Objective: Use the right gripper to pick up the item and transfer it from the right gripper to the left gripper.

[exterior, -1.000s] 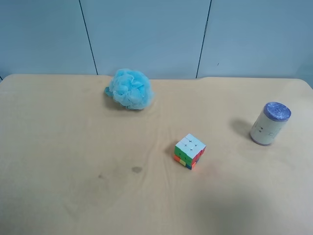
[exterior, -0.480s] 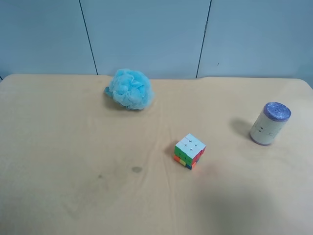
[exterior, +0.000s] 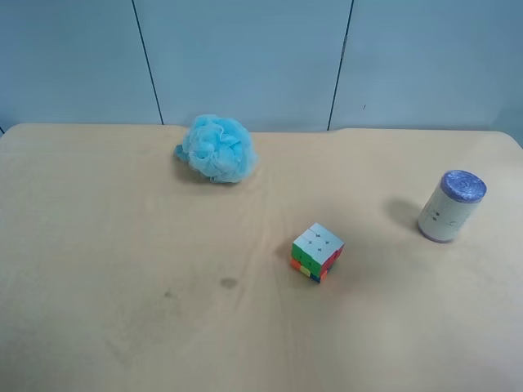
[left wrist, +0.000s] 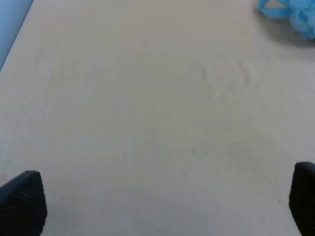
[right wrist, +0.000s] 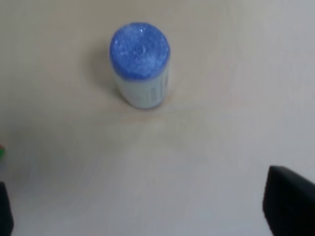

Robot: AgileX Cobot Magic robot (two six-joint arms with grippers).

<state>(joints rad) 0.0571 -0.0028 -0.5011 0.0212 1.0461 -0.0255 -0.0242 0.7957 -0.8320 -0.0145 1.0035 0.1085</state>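
The item (exterior: pixel 450 206) is a small off-white can with a purple-blue lid, standing upright near the table's right edge in the exterior high view. The right wrist view looks down on the item (right wrist: pixel 141 66), which stands well clear of my right gripper (right wrist: pixel 147 209). That gripper is open, with only its black fingertips (right wrist: pixel 288 201) showing at the frame's corners and nothing between them. My left gripper (left wrist: pixel 162 199) is also open and empty over bare table, its fingertips (left wrist: pixel 22 202) wide apart. Neither arm appears in the exterior high view.
A multicoloured cube (exterior: pixel 316 251) sits mid-table, to the left of the can in the exterior high view. A fluffy light-blue puff (exterior: pixel 216 148) lies near the table's far edge, and the puff (left wrist: pixel 290 12) also shows in the left wrist view. A blue panelled wall stands behind the tan table (exterior: pixel 122 269).
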